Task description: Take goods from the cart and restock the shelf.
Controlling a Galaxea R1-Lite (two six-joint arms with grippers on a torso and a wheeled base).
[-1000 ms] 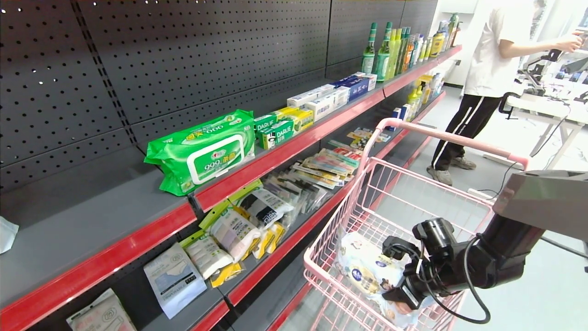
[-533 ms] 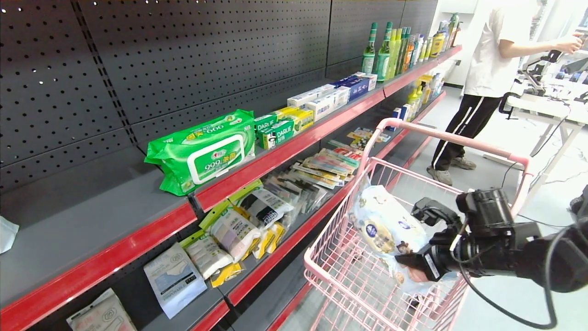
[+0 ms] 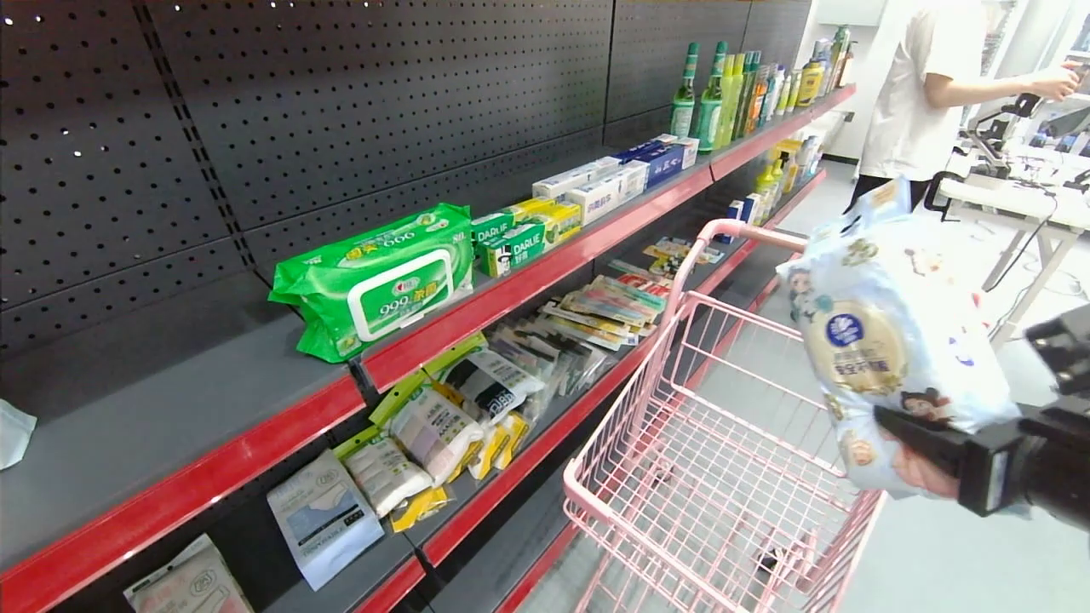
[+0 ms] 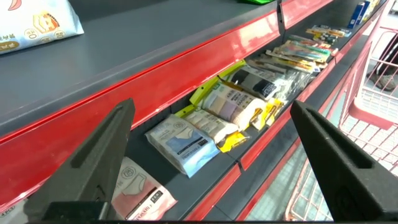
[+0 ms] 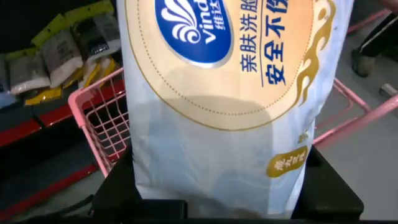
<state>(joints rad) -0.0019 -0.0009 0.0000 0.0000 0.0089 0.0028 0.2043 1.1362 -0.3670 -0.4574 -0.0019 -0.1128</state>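
Observation:
My right gripper (image 3: pixel 924 447) is shut on a pale blue pack of wipes (image 3: pixel 886 340), held upright above the right rim of the pink cart (image 3: pixel 681 477). Up close, the same pack of wipes (image 5: pixel 224 93) stands between the right gripper's dark fingers (image 5: pixel 121 196). The cart basket under it is bare wire. My left gripper (image 4: pixel 211 162) is open, its two dark fingers spread wide in front of the red-edged shelf (image 4: pixel 155 68), with nothing between them. A green wipes pack (image 3: pixel 375 277) lies on the upper shelf (image 3: pixel 170 400).
Toothpaste boxes (image 3: pixel 519 234) and bottles (image 3: pixel 711 94) line the upper shelf further along. Small packets (image 3: pixel 443 434) and toothbrushes (image 3: pixel 596 306) fill the lower shelf. A white pack (image 4: pixel 34 22) lies on the upper shelf beside my left arm. A person (image 3: pixel 920 85) stands beyond the cart.
My right gripper has lifted the pale blue pack of wipes up out of the cart basket and to the right, well above the rim. The shelf goods have not moved.

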